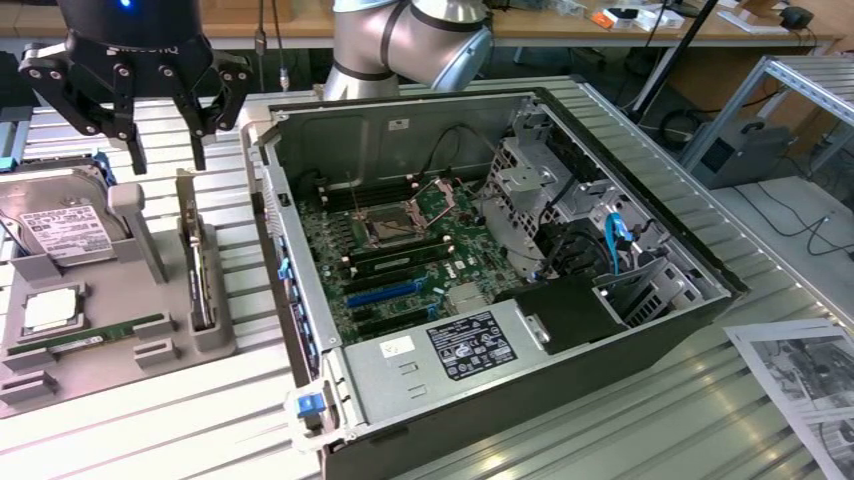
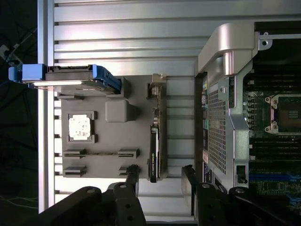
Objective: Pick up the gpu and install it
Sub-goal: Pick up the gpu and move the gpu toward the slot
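The gpu (image 1: 198, 262) is a thin dark card standing on edge in a slot of the grey holder (image 1: 200, 345), at the exterior view's left beside the open computer case (image 1: 641, 210). My gripper (image 1: 168, 160) hangs above the far end of the holder, just over the card. Its fingers are open and nothing is between them. In the wrist view the gpu (image 2: 154, 141) runs along the holder (image 2: 108, 141), its silver bracket at the far end. The gripper (image 2: 161, 172) is still above the near end of the card without touching it.
The holder also carries a hard drive (image 1: 60, 230), a CPU (image 1: 51, 312) and a green memory stick (image 1: 94, 333). Inside the case lie the motherboard (image 1: 400, 250) and its blue slots (image 1: 387, 293). Printed sheets (image 1: 807, 385) lie at the exterior view's right.
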Robot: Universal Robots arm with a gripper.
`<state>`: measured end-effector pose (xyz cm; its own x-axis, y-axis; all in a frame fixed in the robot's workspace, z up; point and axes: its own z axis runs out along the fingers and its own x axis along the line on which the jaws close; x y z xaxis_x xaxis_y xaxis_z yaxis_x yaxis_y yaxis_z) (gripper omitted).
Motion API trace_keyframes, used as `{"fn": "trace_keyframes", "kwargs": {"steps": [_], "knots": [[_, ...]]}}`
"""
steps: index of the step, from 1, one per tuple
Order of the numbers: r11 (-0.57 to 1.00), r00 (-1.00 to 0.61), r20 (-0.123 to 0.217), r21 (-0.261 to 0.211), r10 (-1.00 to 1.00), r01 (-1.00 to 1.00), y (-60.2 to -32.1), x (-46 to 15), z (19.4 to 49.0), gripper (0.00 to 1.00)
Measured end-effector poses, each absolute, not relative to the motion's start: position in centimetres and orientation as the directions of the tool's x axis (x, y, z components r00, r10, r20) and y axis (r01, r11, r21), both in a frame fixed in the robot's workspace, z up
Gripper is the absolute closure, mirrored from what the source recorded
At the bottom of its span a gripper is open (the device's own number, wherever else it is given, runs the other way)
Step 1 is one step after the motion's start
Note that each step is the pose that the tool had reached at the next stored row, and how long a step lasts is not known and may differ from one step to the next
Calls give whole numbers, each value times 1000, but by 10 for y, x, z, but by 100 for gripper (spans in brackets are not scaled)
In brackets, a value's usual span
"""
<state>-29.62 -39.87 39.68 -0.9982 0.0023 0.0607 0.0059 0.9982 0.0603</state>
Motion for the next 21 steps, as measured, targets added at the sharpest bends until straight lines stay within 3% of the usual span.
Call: {"fn": "trace_keyframes", "kwargs": {"steps": [2, 5, 21], "knots": [[998, -998, 61, 60, 2, 6, -399, -296, 397, 49], [998, -998, 61, 60, 2, 6, -399, -296, 397, 37], [998, -998, 61, 63, 2, 6, -399, -296, 384, 37]]}}
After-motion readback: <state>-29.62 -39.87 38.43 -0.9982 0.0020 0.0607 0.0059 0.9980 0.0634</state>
